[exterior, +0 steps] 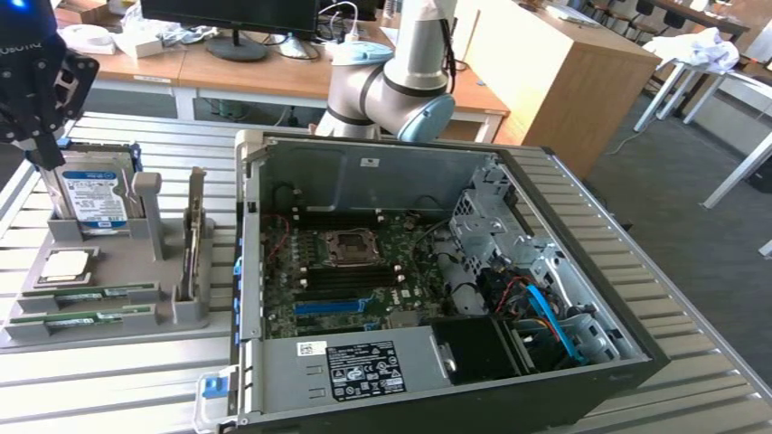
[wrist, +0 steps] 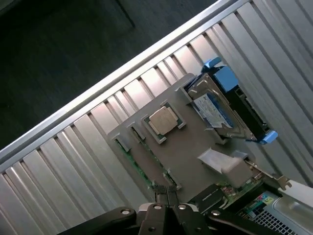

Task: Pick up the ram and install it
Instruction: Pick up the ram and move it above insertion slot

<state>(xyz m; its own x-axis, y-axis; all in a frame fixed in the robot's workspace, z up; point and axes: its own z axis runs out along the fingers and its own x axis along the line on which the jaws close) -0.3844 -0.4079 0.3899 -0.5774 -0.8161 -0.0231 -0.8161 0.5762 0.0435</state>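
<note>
Two green ram sticks [exterior: 90,294] lie flat in slots at the front of a grey holder tray [exterior: 108,334] on the exterior view's left. My gripper [exterior: 46,152] hangs above the tray's ram side, with its fingers shut and nothing between them. In the wrist view the shut gripper [wrist: 167,196] is high over the tray [wrist: 190,147], and the ram [wrist: 139,169] shows as a thin green strip along the tray's edge. The open computer case [exterior: 277,154] lies beside the tray with its motherboard [exterior: 350,271] exposed.
The tray also carries a square silver processor [exterior: 67,264], also seen in the wrist view [wrist: 163,121], and an upright card [exterior: 193,235]. Everything rests on a slatted metal table [exterior: 108,389]. The arm's base [exterior: 399,86] stands behind the case, with desks and monitors beyond.
</note>
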